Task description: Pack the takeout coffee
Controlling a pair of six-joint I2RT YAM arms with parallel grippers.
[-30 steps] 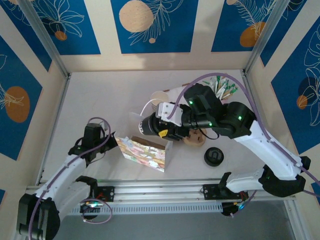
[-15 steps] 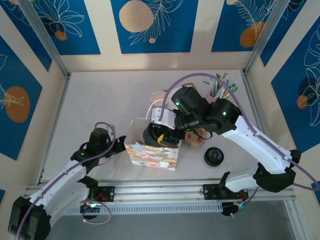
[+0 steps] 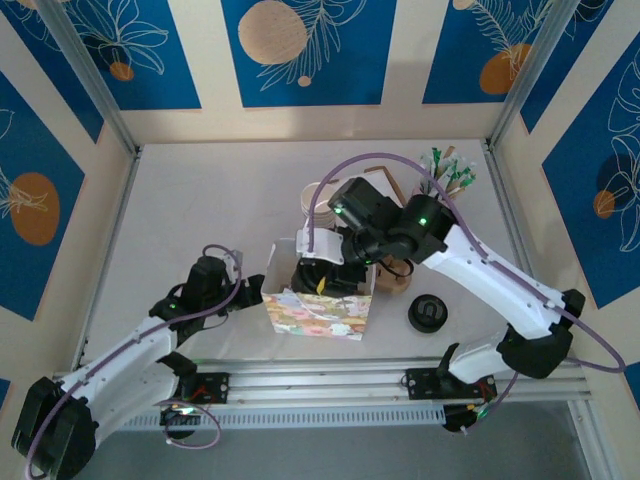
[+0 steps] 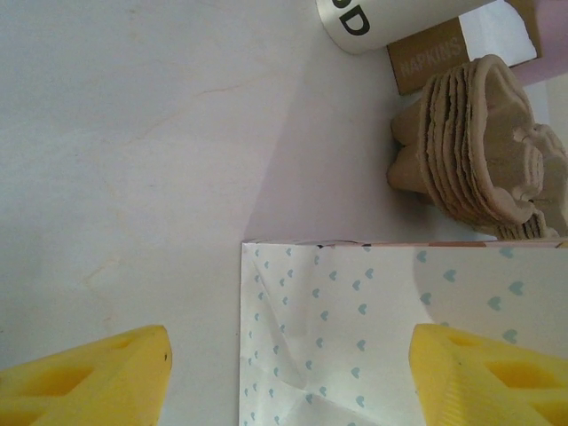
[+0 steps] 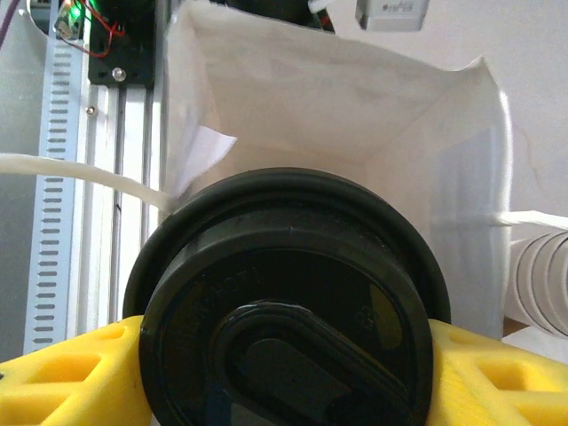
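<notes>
The takeout coffee (image 5: 284, 328), a cup under a round black lid, sits between the yellow fingers (image 5: 62, 373) of my right gripper (image 5: 284, 355), which is shut on it. In the top view the right gripper (image 3: 322, 272) holds the cup at the open mouth of a floral paper bag (image 3: 322, 315). The bag's white inside (image 5: 355, 115) lies just beyond the lid. My left gripper (image 3: 250, 293) is at the bag's left side. Its jaws (image 4: 288, 377) stand open, and the heart-print side panel (image 4: 355, 328) lies ahead between them.
A stack of pulp carriers (image 4: 479, 151), a napkin box (image 4: 426, 58) and a white printed cup (image 4: 390, 18) stand behind the bag. A loose black lid (image 3: 427, 312) lies to the right. A cup of sticks and straws (image 3: 445, 175) is at the back right, with cream cups (image 3: 318, 195) behind the arm.
The bag and my left gripper have shifted to the right. My right arm has come down, lowering the lidded cup into the bag's mouth.
</notes>
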